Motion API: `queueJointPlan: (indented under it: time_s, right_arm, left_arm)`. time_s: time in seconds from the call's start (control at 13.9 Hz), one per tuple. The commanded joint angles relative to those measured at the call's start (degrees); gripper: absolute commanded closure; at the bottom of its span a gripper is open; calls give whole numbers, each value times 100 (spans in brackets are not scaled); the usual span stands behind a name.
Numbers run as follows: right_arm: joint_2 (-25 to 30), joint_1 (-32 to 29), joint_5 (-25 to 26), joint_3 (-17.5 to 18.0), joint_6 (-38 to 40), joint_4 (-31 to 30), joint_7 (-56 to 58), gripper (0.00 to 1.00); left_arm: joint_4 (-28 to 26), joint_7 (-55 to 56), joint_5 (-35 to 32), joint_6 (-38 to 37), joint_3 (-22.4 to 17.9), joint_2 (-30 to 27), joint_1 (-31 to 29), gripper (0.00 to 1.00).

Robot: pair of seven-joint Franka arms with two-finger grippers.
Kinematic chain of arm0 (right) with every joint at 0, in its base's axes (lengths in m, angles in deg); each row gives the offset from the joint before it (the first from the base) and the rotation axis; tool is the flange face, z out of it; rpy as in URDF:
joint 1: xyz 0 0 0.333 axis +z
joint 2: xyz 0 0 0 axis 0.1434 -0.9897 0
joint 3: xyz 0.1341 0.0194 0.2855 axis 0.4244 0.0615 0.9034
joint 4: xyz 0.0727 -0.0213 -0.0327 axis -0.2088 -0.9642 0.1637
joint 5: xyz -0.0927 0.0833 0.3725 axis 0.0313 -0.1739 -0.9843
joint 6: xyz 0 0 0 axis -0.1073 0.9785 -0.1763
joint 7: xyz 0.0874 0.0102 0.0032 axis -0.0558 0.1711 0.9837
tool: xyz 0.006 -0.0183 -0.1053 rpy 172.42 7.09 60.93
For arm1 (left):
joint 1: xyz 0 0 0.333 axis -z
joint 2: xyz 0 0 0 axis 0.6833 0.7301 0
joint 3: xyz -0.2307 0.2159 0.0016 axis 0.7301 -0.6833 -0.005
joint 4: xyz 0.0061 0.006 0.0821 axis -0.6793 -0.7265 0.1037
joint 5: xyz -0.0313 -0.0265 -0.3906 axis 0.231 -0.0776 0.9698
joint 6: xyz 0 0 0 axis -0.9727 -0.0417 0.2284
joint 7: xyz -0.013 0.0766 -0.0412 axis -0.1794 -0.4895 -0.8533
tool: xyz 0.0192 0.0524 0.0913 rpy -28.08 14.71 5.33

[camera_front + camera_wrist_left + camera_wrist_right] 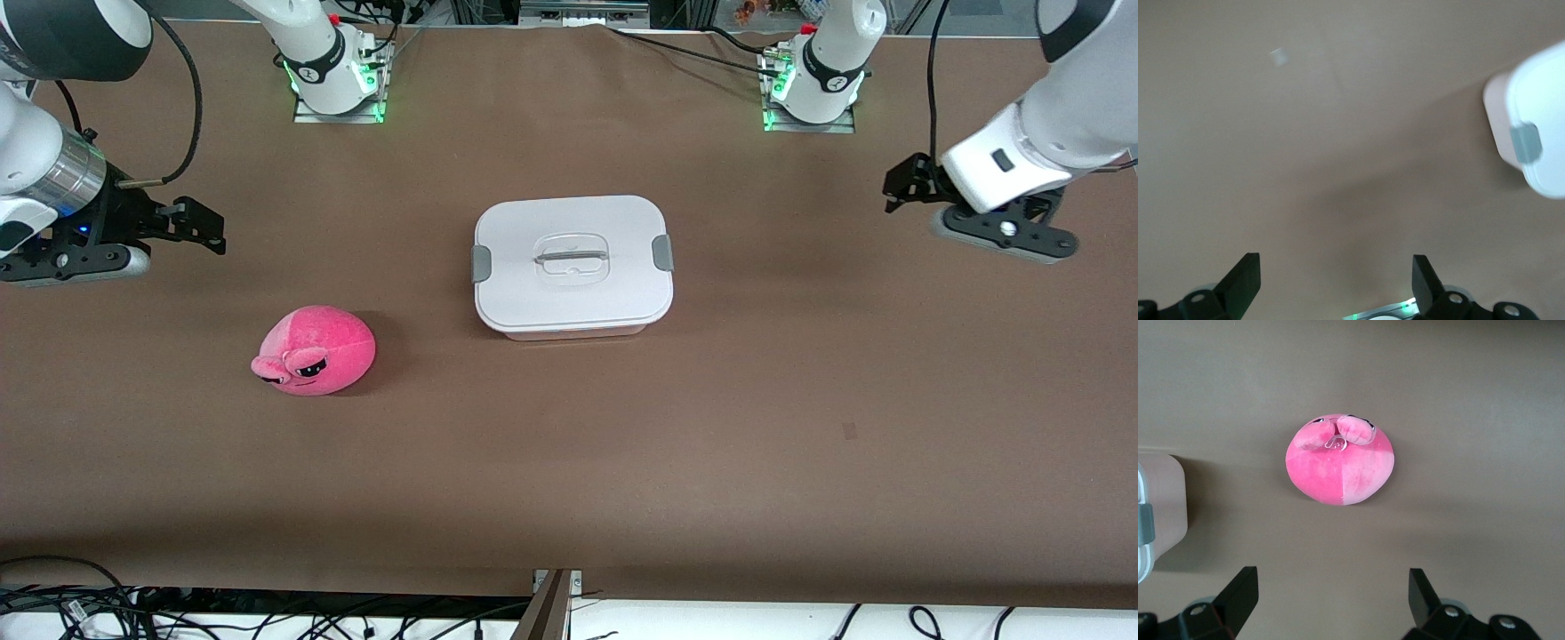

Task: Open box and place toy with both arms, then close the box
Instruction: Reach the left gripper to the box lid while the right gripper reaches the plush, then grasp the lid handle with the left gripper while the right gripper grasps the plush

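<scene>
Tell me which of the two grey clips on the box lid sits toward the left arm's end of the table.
It is the grey clip on the lid's short edge closest to the left gripper; the other clip faces the toy and the right arm.

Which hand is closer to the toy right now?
Right. The right hand hangs open over the table at its own end, close to the toy. The left hand is open and moving at the left arm's end, with the box between.

brown table (pixel 800 400), box (pixel 573 263), toy (pixel 316 349)
</scene>
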Motion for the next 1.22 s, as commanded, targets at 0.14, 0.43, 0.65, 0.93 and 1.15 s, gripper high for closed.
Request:
queueJointPlan:
  time_s: [0.14,0.43,0.65,0.93,1.15]
  right_arm:
    - [-10,-7,34,-50,345,-48,275,0]
    - [-791,10,-98,3,-398,-311,319,0]
    - [-1064,19,-256,12,-1917,-1268,599,0]
    - [-1608,37,-729,38,-2667,-1367,942,0]
    - [-1855,37,-792,100,-3064,-1376,1251,1]
  left_arm:
    - [372,-1207,116,-19,18,426,662,0]
    - [1295,-1216,308,-36,36,1516,1788,0]
    - [1340,-1243,819,681,36,1930,2298,0]
    - [1226,-1539,653,1660,115,2405,3088,0]
    - [753,-1673,336,2334,133,2502,3371,0]
